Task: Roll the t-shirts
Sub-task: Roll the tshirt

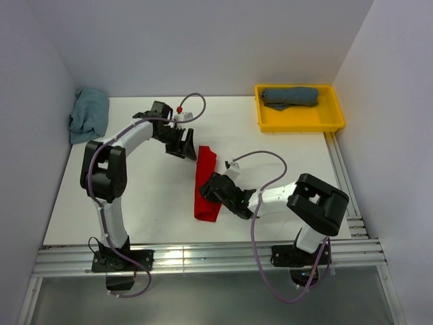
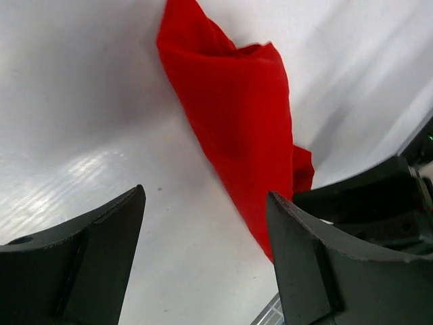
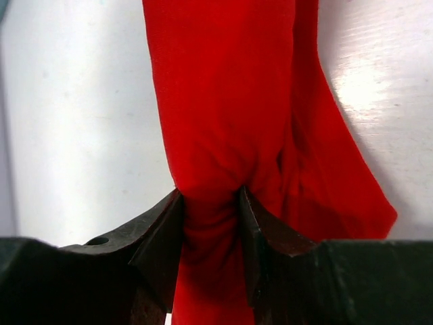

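White table (image 1: 142, 196) walled on three sides. Red shirt (image 1: 206, 184) laid mid-table as long narrow bundle; near part clamped between right gripper (image 3: 210, 203) jaws. Left gripper (image 2: 204, 195) spread wide, nothing gripped, poised beside far end.

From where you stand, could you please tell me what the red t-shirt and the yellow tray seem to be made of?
The red t-shirt looks like matte knit cloth, probably cotton: it bunches in soft folds. The yellow tray seems rigid moulded plastic: smooth, even colour, raised rim.
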Action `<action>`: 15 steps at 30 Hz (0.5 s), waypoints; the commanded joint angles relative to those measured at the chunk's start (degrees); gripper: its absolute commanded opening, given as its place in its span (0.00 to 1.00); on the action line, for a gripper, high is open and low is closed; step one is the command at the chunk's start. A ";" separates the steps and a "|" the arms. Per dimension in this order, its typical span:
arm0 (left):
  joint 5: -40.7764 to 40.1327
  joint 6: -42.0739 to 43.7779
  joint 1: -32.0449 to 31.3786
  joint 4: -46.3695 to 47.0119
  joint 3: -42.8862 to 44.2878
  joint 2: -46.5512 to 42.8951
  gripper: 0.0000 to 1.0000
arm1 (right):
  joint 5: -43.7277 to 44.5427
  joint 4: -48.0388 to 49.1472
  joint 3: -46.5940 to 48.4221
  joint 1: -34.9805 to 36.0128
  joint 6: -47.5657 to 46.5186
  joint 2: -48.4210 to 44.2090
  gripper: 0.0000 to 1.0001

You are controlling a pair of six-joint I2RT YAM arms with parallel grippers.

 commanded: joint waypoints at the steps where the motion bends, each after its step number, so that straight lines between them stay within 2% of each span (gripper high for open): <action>1: 8.89 2.88 0.88 5.56 -3.57 -0.18 0.77 | -8.17 9.10 -5.21 -1.15 1.40 0.59 0.43; 6: 13.03 2.62 0.89 9.25 -6.65 2.19 0.77 | -14.93 23.68 -10.65 -3.96 3.77 4.28 0.43; 15: 14.79 1.39 0.62 13.65 -8.94 2.81 0.78 | -22.49 35.82 -11.72 -6.33 5.18 10.17 0.42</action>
